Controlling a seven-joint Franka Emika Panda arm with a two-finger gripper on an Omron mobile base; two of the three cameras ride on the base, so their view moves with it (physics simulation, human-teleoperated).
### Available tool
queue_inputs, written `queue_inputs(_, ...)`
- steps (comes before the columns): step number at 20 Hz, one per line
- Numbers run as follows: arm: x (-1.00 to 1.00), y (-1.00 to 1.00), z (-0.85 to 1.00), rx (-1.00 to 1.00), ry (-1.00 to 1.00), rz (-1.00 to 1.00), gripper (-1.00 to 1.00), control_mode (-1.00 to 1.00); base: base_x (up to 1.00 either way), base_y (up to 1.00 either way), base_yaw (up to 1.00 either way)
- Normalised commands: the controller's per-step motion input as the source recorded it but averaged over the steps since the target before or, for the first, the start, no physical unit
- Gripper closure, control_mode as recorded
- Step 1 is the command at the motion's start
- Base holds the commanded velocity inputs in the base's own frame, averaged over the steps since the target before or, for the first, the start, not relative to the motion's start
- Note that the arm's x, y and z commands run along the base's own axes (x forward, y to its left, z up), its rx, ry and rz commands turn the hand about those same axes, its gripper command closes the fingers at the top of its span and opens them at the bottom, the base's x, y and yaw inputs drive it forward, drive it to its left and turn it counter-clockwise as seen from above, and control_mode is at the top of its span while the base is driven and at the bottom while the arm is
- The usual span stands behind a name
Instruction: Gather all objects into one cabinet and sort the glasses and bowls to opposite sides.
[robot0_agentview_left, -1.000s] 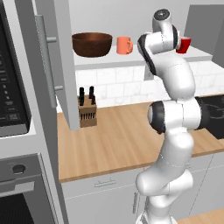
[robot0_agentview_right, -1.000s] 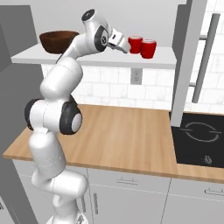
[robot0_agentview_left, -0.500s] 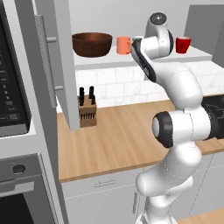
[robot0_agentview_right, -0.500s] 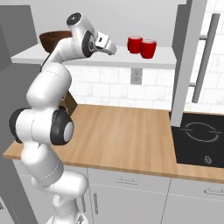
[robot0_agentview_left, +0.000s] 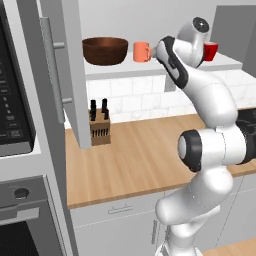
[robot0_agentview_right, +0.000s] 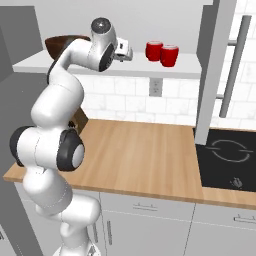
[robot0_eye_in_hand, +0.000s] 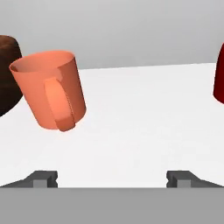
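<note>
While the hand view shows spread, empty gripper (robot0_eye_in_hand: 112, 179) fingertips facing the salmon-orange mug (robot0_eye_in_hand: 50, 89), right base view hides it behind the arm.

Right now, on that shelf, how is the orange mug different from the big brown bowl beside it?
The salmon-orange mug is far smaller than the dark brown wooden bowl. The mug has a handle; the bowl has none. The mug is tall and narrow, the bowl wide and round. Both stand upright on the pale cabinet shelf, side by side and apart.
</note>
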Motion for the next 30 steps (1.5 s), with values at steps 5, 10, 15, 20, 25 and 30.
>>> queue_inputs(5,0.00,0.12,0.21,0.01,0.00,0.23,-1.00,-1.00,0.00,0.00,0.00)
queue_inputs(10,-0.03,0.41,0.03,0.01,0.00,0.13,-1.00,-1.00,0.00,0.00,0.00)
queue_inputs(15,0.00,0.33,0.04,0.00,0.00,0.07,-1.00,-1.00,0.00,0.00,0.00)
queue_inputs(20,0.10,0.26,-0.01,0.00,0.00,0.05,-1.00,-1.00,0.00,0.00,0.00)
queue_inputs(25,0.29,0.14,0.00,0.00,0.03,0.01,-1.00,-1.00,0.00,0.00,0.00)
queue_inputs(30,0.10,0.00,0.00,0.00,0.00,0.01,-1.00,-1.00,0.00,0.00,0.00)
